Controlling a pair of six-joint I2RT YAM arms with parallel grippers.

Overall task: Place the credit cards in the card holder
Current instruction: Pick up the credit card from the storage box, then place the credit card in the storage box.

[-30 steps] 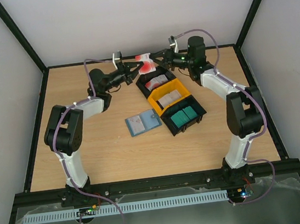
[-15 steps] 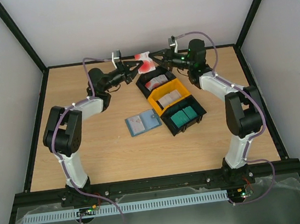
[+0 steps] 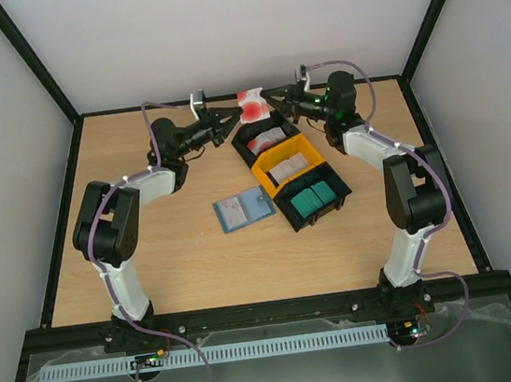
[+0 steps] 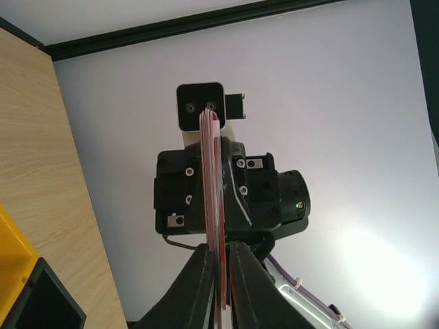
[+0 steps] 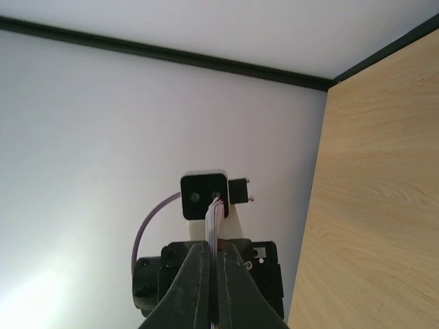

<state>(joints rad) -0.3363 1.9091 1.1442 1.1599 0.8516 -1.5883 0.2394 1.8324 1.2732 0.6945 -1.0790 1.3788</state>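
Observation:
A small stack of red-and-white credit cards [image 3: 252,107] hangs in the air above the back of the table, between both grippers. My left gripper [image 3: 237,115] reaches it from the left. In the left wrist view its fingers flank the cards [image 4: 211,178] edge-on, the jaws narrowly closed around them at the left gripper [image 4: 221,247]. My right gripper [image 3: 270,104] comes from the right, shut on the stack's other end, and the cards [image 5: 215,223] stick up from the right gripper [image 5: 214,247]. The teal card holder [image 3: 242,209] lies open on the table, apart from both.
A row of three bins runs diagonally right of the holder: a black bin [image 3: 266,140] with red-and-white cards, a yellow bin [image 3: 286,166] with pale cards, a black bin [image 3: 313,200] with teal cards. The back wall stands close behind the grippers.
My right gripper has shut on the stack. The cards have shifted slightly right and up, turning their face more toward the top camera. The left jaws have eased a little.

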